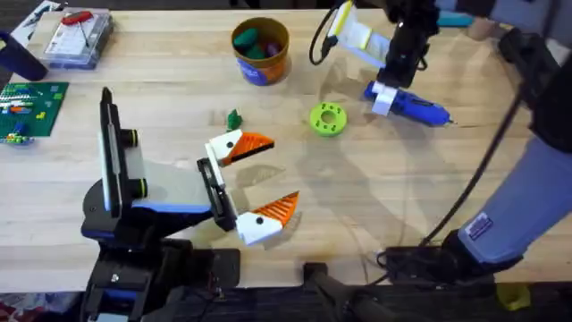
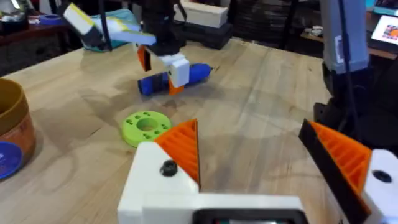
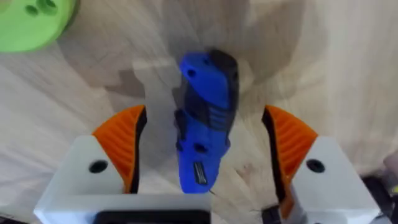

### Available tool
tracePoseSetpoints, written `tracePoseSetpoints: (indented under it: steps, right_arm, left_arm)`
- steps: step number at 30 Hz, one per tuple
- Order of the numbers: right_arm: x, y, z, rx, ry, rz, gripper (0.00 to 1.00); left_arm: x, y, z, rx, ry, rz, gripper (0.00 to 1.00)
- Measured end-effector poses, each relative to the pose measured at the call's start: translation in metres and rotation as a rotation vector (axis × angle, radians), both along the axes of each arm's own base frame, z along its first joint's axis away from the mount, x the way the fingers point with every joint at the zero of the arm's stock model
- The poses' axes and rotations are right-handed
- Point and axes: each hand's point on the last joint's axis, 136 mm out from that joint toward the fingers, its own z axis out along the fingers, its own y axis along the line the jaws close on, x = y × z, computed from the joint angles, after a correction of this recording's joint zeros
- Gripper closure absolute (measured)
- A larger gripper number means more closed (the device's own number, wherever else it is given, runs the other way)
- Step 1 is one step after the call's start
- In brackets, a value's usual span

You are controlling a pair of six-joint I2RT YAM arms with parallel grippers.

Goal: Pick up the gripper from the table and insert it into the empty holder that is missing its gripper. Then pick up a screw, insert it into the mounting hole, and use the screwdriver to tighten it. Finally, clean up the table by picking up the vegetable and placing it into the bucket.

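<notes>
While one screwdriver (image 1: 409,104) lies on the desk (image 1: 375,188) beside one green ring (image 1: 327,119), right gripper (image 3: 205,149) fingers straddle it wide — left gripper (image 2: 255,149) wide, empty. Overhead adds one bucket (image 1: 260,52).

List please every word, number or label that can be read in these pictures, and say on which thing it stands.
No text can be read.
Blue label on the bucket: too blurred.
Card in the clear box at the table's far left: too small.
Patch on the right arm's grey sleeve: marks only.
Screwdriver: none visible.
</notes>
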Motion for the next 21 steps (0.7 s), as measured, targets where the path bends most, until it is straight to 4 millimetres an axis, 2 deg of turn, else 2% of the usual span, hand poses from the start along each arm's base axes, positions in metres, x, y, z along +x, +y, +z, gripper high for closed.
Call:
tracePoseSetpoints:
  steps: [4,12,16,21]
  right_arm:
    - [-0.004,0.003,0.041,0.035,-0.084,-0.014,0.006]
    - [-0.021,0.009,0.141,0.159,-0.352,-0.106,0.006]
    - [-0.037,0.011,0.185,0.246,-0.475,-0.181,0.006]
    - [-0.060,0.020,0.226,0.395,-0.576,-0.254,0.006]
  left_arm:
    - [0.006,0.003,0.001,-0.010,0.016,0.038,0.014]
    - [0.032,0.019,0.006,-0.044,0.074,0.223,0.014]
    - [0.044,0.029,0.025,-0.044,0.068,0.318,0.015]
    - [0.060,0.038,0.054,-0.003,0.092,0.402,0.014]
